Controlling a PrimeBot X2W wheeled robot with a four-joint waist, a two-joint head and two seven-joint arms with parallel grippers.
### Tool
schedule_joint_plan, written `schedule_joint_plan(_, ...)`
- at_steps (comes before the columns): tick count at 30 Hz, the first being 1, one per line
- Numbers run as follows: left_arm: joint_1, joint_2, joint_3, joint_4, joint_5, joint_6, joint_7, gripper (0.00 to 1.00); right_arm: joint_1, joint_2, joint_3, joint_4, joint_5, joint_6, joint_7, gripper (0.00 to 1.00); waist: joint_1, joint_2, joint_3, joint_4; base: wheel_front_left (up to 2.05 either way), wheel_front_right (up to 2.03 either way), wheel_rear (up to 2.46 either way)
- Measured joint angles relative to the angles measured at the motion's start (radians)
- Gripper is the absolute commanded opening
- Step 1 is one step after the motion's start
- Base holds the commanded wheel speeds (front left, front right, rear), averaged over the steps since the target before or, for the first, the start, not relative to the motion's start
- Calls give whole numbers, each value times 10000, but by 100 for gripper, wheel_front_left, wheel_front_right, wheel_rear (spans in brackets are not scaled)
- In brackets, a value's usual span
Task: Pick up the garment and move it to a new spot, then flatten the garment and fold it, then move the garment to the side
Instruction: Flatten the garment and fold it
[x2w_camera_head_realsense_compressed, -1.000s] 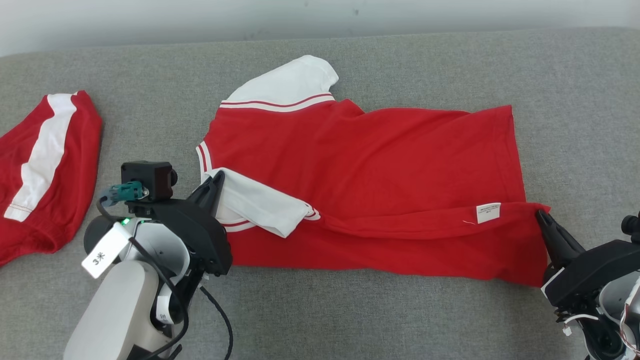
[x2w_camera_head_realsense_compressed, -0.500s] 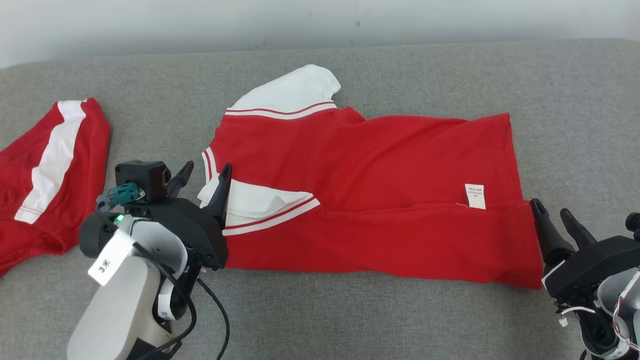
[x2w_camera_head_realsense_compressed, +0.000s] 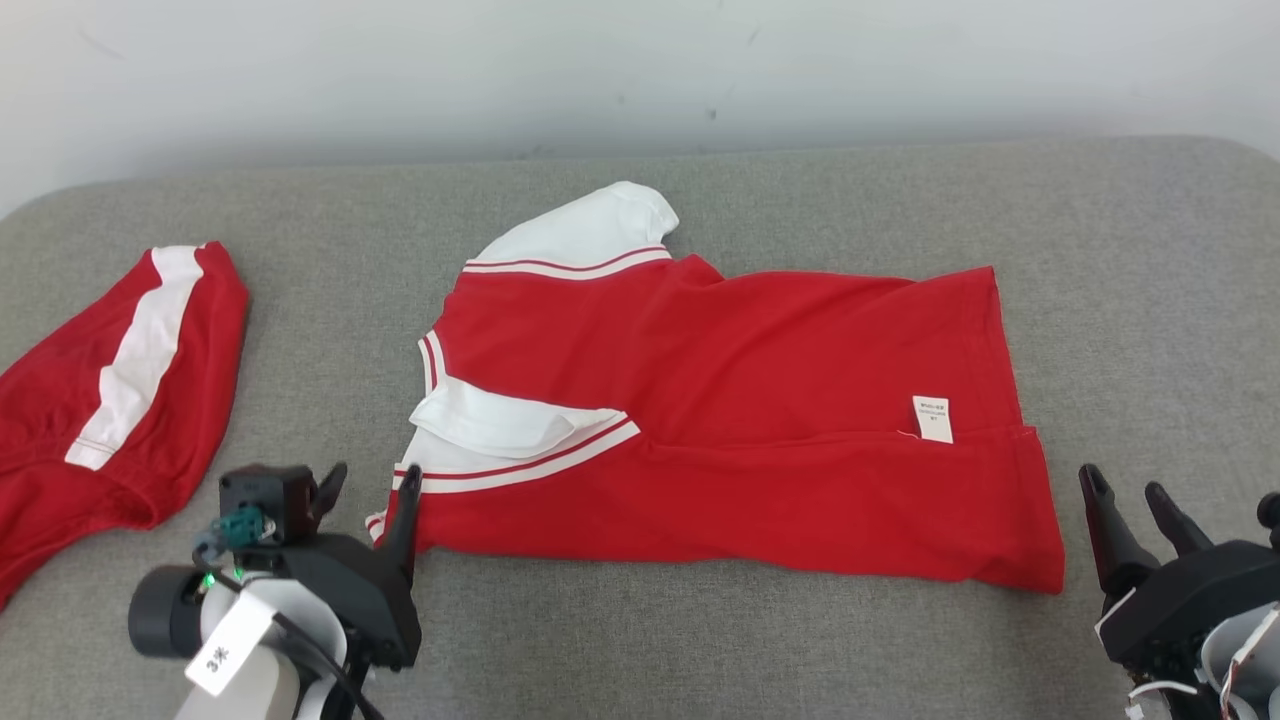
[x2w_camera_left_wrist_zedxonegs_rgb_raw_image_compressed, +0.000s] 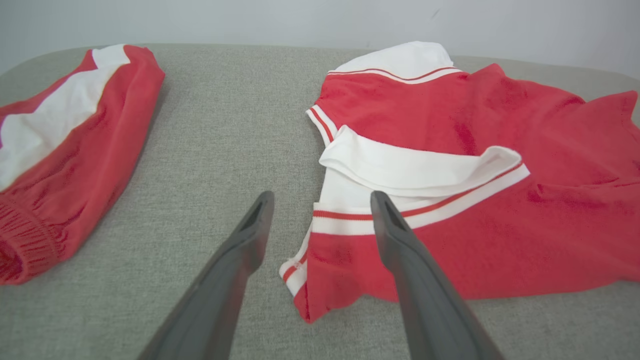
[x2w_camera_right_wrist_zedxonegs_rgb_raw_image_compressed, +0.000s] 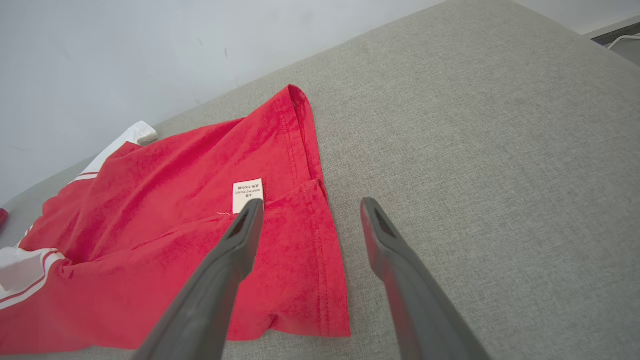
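Nearest the robot, the left gripper and the right gripper both stand with jaws spread wide and empty. Each sits at a near corner of the red and white garment, which lies folded lengthwise between them on the grey padded surface. Farther off, a second red and white garment lies well apart at the left, and a pale wall rises behind.
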Motion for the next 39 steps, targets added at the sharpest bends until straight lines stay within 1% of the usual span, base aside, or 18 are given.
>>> schedule_joint_plan(7,552,23,25,115,-17,79,90,100,353,25,23,33,-178,-58,-8,100,0,0,-159,-47,0,0,0)
schedule_joint_plan(13,529,-157,240,414,-105,163,203,100,400,178,268,33,-184,-58,2,100,1,0,12,-78,0,0,0)
schedule_joint_plan(22,378,-153,249,949,-86,176,462,100,127,188,470,92,-209,-44,8,100,2,0,325,-257,0,0,0)
schedule_joint_plan(23,319,-150,259,1001,-86,176,470,83,126,188,485,113,-215,-44,12,100,2,0,347,-281,0,0,0)
schedule_joint_plan(24,264,-153,245,1049,-82,176,506,43,128,184,474,138,-215,-44,10,100,2,0,366,-302,0,0,0)
schedule_joint_plan(25,229,-153,222,1101,-50,176,554,43,134,178,464,157,-215,-46,10,100,2,1,382,-319,0,0,0)
schedule_joint_plan(26,221,-161,207,1141,-36,176,587,8,135,163,447,178,-217,-46,10,100,2,1,391,-331,0,0,0)
schedule_joint_plan(27,221,-161,190,1187,-36,176,633,0,136,157,431,201,-217,-46,10,100,2,0,397,-343,0,0,0)
schedule_joint_plan(33,221,-153,54,1292,-27,167,750,0,431,-52,311,150,-458,-88,94,100,2,1,413,-389,0,0,0)
schedule_joint_plan(39,129,-230,15,1241,-13,178,848,0,825,-46,412,42,-604,-130,105,100,1,1,616,-331,0,0,0)
